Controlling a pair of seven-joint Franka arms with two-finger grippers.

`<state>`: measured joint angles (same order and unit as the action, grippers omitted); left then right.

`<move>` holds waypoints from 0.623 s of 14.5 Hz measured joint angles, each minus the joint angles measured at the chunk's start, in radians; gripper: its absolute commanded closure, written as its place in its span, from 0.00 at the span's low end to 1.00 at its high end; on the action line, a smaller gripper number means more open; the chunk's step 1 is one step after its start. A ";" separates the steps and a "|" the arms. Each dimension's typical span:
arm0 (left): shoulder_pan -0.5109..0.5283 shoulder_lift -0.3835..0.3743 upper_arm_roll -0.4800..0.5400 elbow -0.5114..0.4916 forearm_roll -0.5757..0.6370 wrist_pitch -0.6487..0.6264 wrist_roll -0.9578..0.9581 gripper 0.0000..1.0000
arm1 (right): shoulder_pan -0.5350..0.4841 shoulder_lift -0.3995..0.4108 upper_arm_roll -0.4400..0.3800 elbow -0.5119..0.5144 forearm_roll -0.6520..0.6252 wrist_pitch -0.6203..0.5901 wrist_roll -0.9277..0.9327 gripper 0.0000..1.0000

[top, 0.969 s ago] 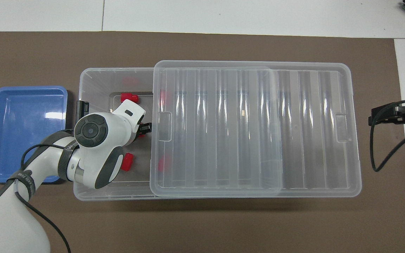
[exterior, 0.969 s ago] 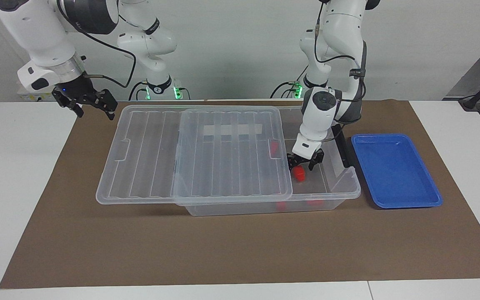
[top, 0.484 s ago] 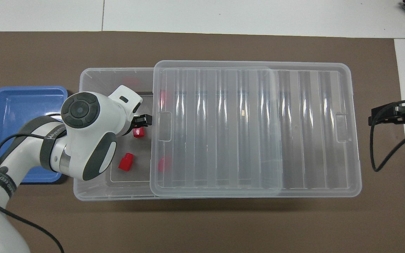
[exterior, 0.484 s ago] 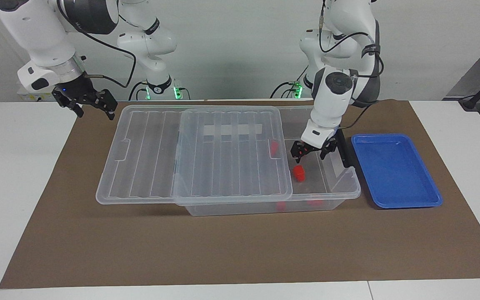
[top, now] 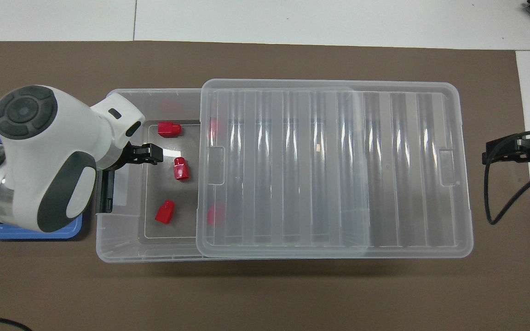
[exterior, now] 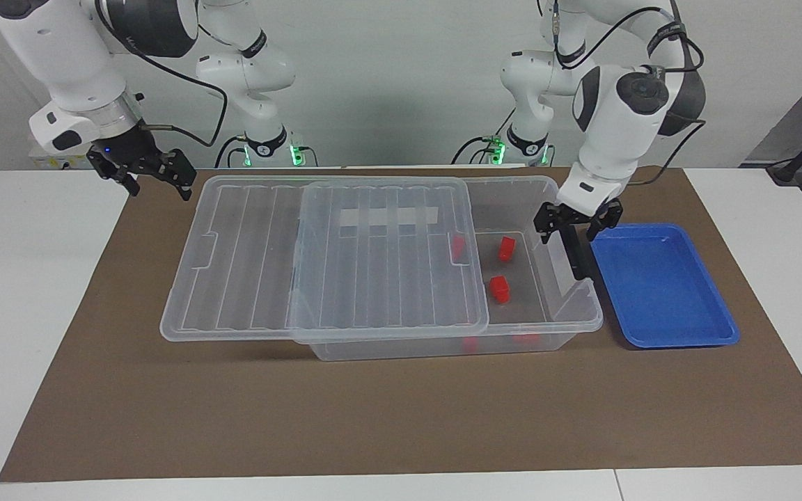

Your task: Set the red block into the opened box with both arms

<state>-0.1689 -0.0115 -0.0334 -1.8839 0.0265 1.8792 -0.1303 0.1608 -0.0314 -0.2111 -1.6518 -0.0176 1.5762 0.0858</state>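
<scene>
You are raising the left end effector (exterior: pixel 577 221), fingers apart and empty, over the large clear plastic box's (exterior: pixel 585 314) end wall; to its right lie the small red plastic blocks (exterior: pixel 499 289). Keep clearing the rim. The right end effector (exterior: pixel 142 171) is waiting, fingers apart.

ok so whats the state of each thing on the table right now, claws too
box: open at the left arm's end
lid: slid aside, lying partly on the box
red blocks: five lying loose on the box floor
blue tray: empty
left claw: open, empty, over the box's end wall
right claw: open, empty, waiting off the lid's end
</scene>
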 measured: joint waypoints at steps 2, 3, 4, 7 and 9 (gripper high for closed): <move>0.073 -0.044 0.002 0.000 0.000 -0.025 0.124 0.00 | 0.000 0.000 0.000 0.000 0.000 0.000 0.000 0.00; 0.099 -0.060 0.004 0.000 0.000 -0.030 0.165 0.00 | -0.001 0.001 -0.001 -0.001 0.000 0.000 0.000 0.00; 0.111 -0.068 0.005 0.000 0.000 -0.031 0.183 0.00 | -0.002 0.001 -0.001 -0.002 0.000 0.003 -0.005 0.00; 0.111 -0.071 -0.006 -0.001 0.000 -0.031 0.189 0.00 | -0.012 0.001 -0.009 -0.016 0.000 0.048 -0.060 0.08; 0.109 -0.071 -0.012 -0.001 0.000 -0.031 0.189 0.00 | -0.037 0.001 -0.013 -0.036 0.000 0.096 -0.114 0.24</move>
<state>-0.0600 -0.0822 -0.0457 -1.8852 0.0266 1.8477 0.0584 0.1235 -0.0306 -0.2245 -1.6881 -0.0176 1.6723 -0.0280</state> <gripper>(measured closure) 0.000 0.035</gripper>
